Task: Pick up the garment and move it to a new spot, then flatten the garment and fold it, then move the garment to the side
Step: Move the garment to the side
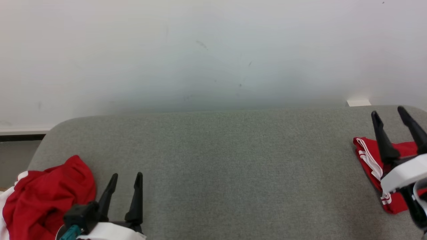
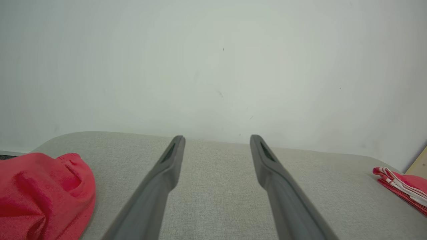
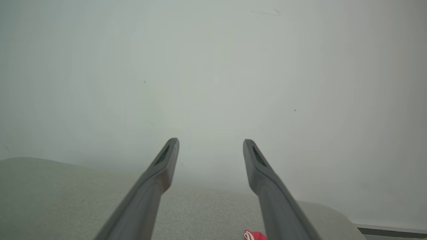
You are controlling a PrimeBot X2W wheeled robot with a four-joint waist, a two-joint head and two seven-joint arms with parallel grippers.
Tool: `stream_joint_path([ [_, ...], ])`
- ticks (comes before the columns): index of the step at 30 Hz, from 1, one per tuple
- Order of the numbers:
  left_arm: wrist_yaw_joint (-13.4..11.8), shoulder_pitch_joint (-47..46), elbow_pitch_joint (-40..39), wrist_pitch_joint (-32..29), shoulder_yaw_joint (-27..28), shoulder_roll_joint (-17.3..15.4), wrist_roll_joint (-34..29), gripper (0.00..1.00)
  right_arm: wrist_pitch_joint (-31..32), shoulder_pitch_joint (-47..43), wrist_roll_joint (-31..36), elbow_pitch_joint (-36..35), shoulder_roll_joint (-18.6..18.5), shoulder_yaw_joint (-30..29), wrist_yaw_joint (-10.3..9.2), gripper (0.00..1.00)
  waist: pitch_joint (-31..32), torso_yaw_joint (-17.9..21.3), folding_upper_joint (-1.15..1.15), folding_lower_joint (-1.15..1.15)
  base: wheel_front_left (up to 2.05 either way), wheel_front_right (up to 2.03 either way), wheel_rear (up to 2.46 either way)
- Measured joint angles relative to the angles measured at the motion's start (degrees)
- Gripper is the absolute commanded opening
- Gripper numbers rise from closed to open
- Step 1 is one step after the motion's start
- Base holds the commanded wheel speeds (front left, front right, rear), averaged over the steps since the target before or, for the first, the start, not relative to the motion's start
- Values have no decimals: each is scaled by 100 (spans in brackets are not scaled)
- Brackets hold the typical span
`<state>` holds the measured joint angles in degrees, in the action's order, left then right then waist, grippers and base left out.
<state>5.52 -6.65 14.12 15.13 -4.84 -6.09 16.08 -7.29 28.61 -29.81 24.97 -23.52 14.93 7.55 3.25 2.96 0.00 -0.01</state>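
Observation:
A folded red garment [image 1: 368, 156] with white stripes lies flat at the right edge of the grey table [image 1: 220, 160]; it also shows as the folded garment [image 2: 403, 186] and as a red scrap [image 3: 255, 235]. My right gripper [image 1: 388, 112] hovers above it, open, nothing between its fingers [image 3: 166, 160]. A crumpled red and white garment [image 1: 43, 196] sits heaped at the table's left front corner, seen again as a red heap [image 2: 40, 193]. My left gripper [image 1: 127, 176] stands just right of that heap, open and empty, fingers [image 2: 173, 156] pointing at the wall.
A pale wall [image 1: 213, 50] rises right behind the table's far edge. A small light block [image 1: 358, 102] sits at the far right by the wall. The table's left corner is rounded, with floor [image 1: 13, 160] beyond it.

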Motion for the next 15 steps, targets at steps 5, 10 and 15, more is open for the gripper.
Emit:
stream_joint_path([
  [5,-46,269,42,0,165,92,14,100,-356,-1076,18,-591,458,-285,0,100,62,-30,0,0,0,0,0],
  [10,-3,511,-88,0,268,172,-75,100,-645,-1929,200,-872,773,-521,-1,100,42,-27,0,0,0,0,0],
  [15,75,737,-361,0,313,220,-246,100,-750,-2466,531,-1313,1084,-657,0,100,-2,41,1,0,0,0,0],
])
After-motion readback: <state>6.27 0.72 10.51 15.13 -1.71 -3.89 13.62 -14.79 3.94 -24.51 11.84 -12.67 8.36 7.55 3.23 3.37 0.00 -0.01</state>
